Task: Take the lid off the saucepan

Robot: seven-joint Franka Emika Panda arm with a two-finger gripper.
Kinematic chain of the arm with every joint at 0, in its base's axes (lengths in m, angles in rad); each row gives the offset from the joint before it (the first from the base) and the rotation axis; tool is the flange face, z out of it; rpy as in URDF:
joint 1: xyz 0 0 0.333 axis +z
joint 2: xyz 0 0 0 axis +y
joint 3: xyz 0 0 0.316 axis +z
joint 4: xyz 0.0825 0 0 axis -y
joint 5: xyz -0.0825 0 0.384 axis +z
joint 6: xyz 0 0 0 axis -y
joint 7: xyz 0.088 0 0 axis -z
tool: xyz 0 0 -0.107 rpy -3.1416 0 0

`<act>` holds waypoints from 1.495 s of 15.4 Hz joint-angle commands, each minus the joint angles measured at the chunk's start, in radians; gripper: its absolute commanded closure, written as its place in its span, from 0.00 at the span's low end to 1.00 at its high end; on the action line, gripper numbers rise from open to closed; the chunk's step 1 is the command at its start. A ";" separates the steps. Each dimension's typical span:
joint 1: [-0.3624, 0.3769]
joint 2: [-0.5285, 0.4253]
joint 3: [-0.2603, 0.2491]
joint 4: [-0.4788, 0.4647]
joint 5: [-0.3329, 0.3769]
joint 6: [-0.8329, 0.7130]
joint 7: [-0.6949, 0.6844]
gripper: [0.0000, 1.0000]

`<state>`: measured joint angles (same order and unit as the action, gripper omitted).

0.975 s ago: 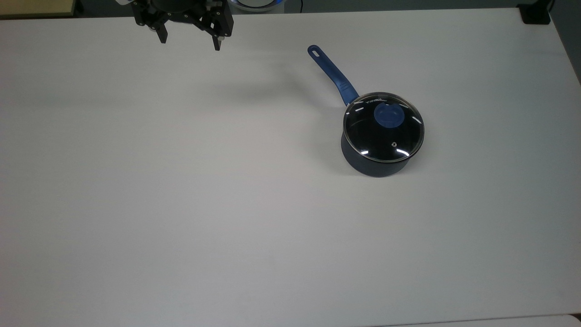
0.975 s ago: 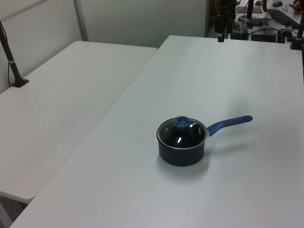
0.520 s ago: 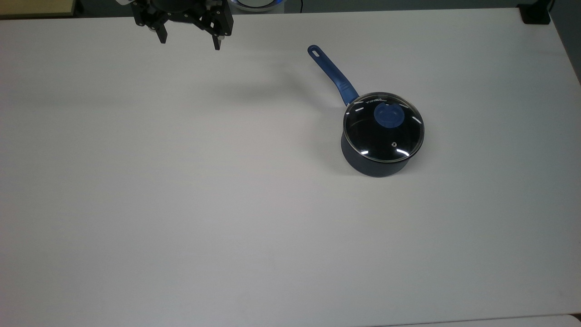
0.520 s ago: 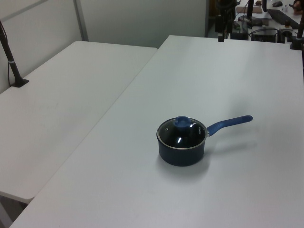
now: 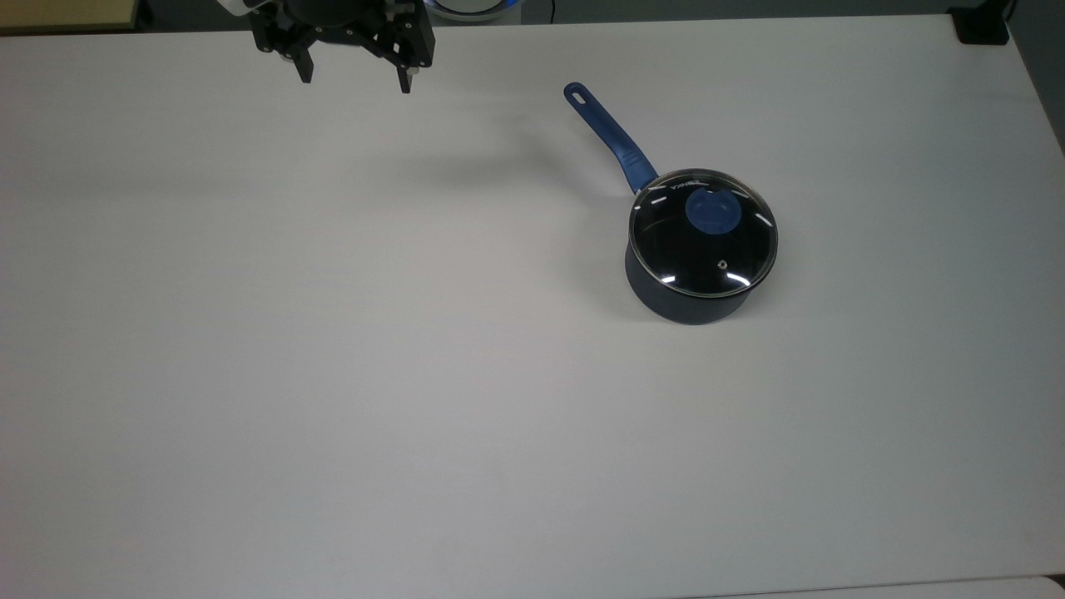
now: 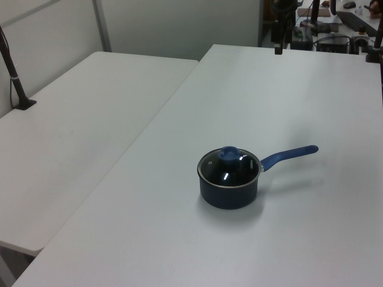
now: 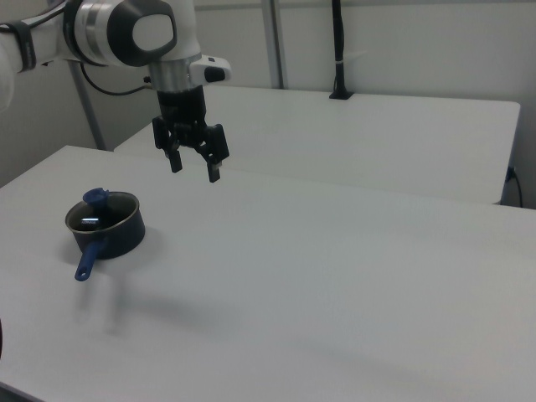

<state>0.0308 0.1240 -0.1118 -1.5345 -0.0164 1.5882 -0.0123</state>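
A dark navy saucepan [image 5: 666, 295] [image 6: 229, 195] [image 7: 113, 237] stands on the white table, its long blue handle [image 5: 607, 137] [image 6: 290, 155] [image 7: 89, 258] reaching toward the top view's upper left. Its clear glass lid [image 5: 704, 235] [image 6: 230, 168] [image 7: 94, 214] with a flat blue knob [image 5: 712, 210] [image 6: 229, 153] [image 7: 95, 198] rests on the pot. My gripper [image 5: 356, 81] [image 7: 194, 170] hangs open and empty above the table near the far edge, well to the top view's left of the pan.
The white table [image 5: 416, 374] spreads wide around the pan. A second white table [image 6: 78, 137] adjoins it in the left view. A black clamp [image 5: 982, 29] sits at the top view's far right corner, and a black post [image 7: 339, 50] stands behind in the right view.
My gripper has shifted slightly toward the top view's right. The saucepan and lid have not moved.
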 commanded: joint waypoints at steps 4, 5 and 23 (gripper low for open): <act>0.047 -0.007 0.000 -0.003 0.026 -0.019 -0.017 0.00; 0.060 -0.003 0.000 -0.001 0.026 -0.019 -0.015 0.00; 0.524 0.200 -0.057 0.097 0.056 0.174 0.348 0.00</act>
<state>0.5117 0.2674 -0.1233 -1.4955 -0.0012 1.7536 0.2443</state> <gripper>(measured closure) 0.000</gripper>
